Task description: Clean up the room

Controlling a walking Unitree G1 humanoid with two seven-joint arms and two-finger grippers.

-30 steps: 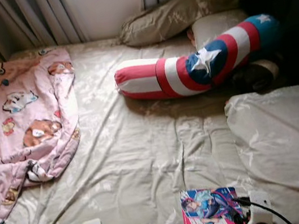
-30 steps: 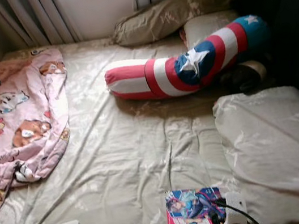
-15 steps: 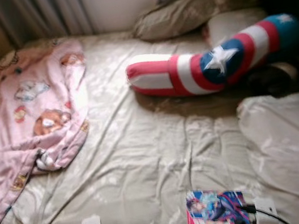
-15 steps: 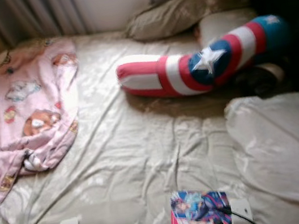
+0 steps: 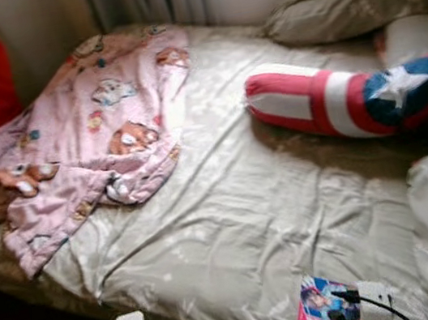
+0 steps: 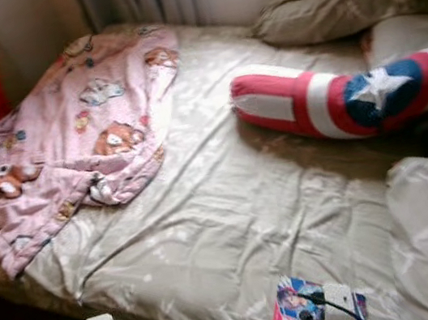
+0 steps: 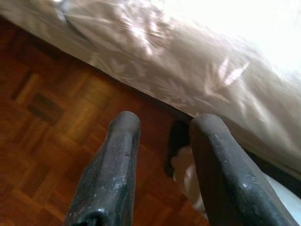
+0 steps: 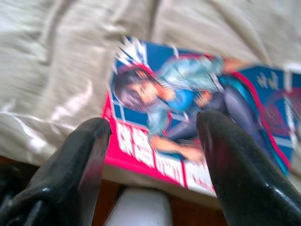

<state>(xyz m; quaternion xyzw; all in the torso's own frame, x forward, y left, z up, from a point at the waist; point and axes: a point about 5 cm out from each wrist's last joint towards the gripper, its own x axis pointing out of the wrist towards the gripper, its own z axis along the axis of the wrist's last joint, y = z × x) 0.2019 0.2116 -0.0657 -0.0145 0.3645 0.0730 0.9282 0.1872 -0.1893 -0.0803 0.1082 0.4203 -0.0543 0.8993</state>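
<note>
Turning left at the bed's near edge

Our right gripper (image 8: 150,155) hangs parted over the glossy pink-and-blue comic book (image 8: 197,117) on the beige satin sheet (image 5: 230,206); we should probably slide one finger under its near edge.

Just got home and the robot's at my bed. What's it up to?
It stands at the bed's near edge. The right gripper, jaws open, hovers over a comic book lying on the sheet at that edge, not yet gripping it. The left gripper hangs open over the wooden floor. A pink blanket lies crumpled beside a striped star pillow.
</note>
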